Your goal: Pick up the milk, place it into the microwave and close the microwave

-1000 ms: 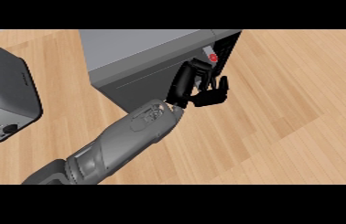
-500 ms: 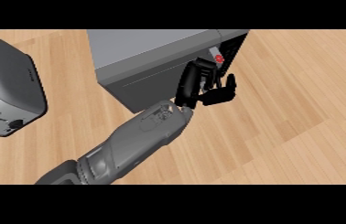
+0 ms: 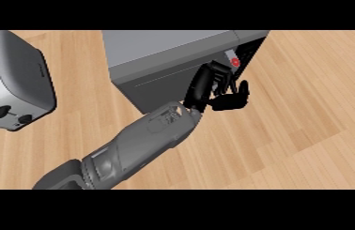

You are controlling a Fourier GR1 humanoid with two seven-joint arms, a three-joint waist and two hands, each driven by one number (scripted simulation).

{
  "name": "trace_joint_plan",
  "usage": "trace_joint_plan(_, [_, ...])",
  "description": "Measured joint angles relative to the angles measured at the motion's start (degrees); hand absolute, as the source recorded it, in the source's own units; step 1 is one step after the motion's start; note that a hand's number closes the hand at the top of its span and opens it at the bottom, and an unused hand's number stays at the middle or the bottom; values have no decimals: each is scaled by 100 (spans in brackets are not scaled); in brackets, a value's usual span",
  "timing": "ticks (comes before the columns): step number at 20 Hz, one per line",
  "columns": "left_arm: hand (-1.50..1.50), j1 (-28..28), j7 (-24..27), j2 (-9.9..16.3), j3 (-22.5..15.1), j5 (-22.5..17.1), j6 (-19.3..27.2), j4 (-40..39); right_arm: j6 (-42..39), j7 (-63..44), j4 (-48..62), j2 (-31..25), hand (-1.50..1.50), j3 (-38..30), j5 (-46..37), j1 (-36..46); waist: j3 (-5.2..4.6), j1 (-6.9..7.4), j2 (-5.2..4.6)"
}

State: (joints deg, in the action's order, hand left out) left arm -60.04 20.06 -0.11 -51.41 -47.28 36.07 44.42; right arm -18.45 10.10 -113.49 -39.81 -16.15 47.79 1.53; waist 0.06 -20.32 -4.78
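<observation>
where the hand [image 3: 212, 90] meets it, the grey microwave [image 3: 166, 60] shows a red button [image 3: 235, 62].

The view has been shifted leftward, so the toaster [image 3: 24, 81] is shown more fully at the left edge. The microwave [image 3: 166, 60] is seen slightly farther right, and the hand [image 3: 218, 90] has been carried with it.

arm: one chunky grey forearm [image 3: 139, 147], kinda segmented panels with recessed bits | elbow end: darker grey, ribbed-looking | wrist: small lighter details near the cuff | hand [image 3: 212, 90]: all black, slim fingers plus thumb
</observation>
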Motion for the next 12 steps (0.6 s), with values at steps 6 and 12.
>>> trace_joint_plan(6, [-150, -92, 66, 1, -192, -116, -390, -73, 65, -55, -102, -41, -150, -199, 123, -108, -3, 157, -9])
trace_joint_plan(12, [-150, -80, 176, 3, -327, -238, -635, -83, 145, -135, -226, -91, -150, -375, 214, -221, -10, 333, 14])
